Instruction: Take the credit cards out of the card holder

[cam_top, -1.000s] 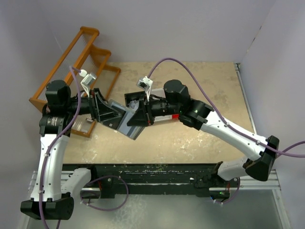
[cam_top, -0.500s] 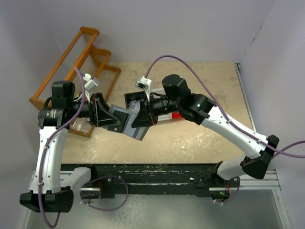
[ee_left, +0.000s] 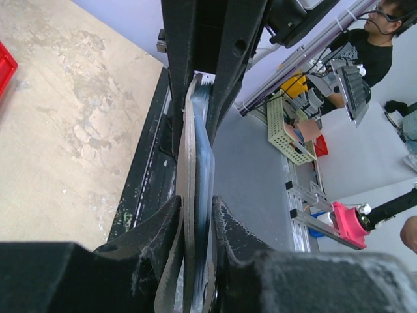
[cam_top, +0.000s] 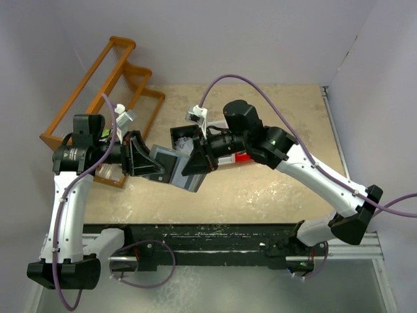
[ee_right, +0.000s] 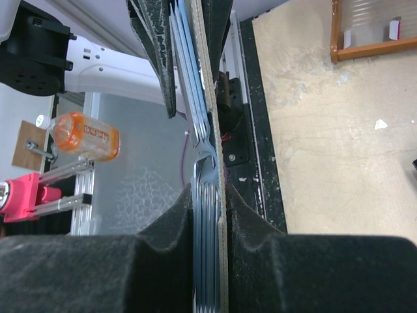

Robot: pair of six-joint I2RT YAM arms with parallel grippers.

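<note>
The left arm is rising from its base at 7 o'clock in the top view and bending at the elbow, so that the left claw (cam_top: 154,163) is pointing toward 3 o'clock. The right arm is stretching in from 4 o'clock, elbow raised, and the right claw (cam_top: 187,165) is pointing toward 9 o'clock, straight at the other. The card holder (cam_top: 171,167) is hanging between them above the table (cam_top: 273,195), at 3 o'clock of the left claw and 9 o'clock of the right. In the left wrist view the fingers (ee_left: 155,238) are pressing on both faces of the holder, which is showing edge-on and running up toward 12 o'clock. In the right wrist view that claw's fingers (ee_right: 166,222) are pinching the opposite end nearly closed. The cards (ee_right: 189,85) are showing as thin pale layers inside the holder. The left claw is gripping the whole case, not cards alone.
</note>
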